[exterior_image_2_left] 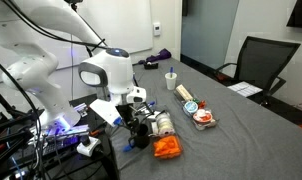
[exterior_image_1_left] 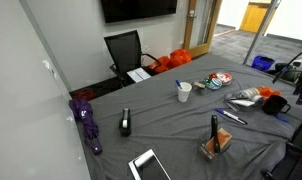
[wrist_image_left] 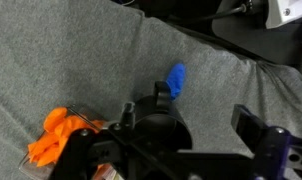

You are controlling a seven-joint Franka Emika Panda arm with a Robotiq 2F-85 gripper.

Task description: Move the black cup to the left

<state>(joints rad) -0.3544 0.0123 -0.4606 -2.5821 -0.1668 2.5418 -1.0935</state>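
The black cup [wrist_image_left: 151, 112] is a short dark mug on the grey cloth, and in the wrist view it appears between my fingers. My gripper [wrist_image_left: 188, 122] is open above it: the cup sits close to one finger and a gap shows before the other finger. In both exterior views the cup [exterior_image_2_left: 145, 132] [exterior_image_1_left: 277, 103] is at the robot's end of the table, and my gripper [exterior_image_2_left: 140, 122] hangs low over it. The cup stands upright on the cloth.
An orange crumpled item [wrist_image_left: 59, 135] [exterior_image_2_left: 169, 148] lies right beside the cup, and a blue object [wrist_image_left: 176, 78] lies just beyond it. Further along the table are a white cup [exterior_image_1_left: 184, 91] [exterior_image_2_left: 171, 80], a tall slim black object [exterior_image_1_left: 214, 128], a tablet [exterior_image_1_left: 148, 165] and a purple thing [exterior_image_1_left: 88, 120]. A chair [exterior_image_1_left: 124, 50] stands at the far end.
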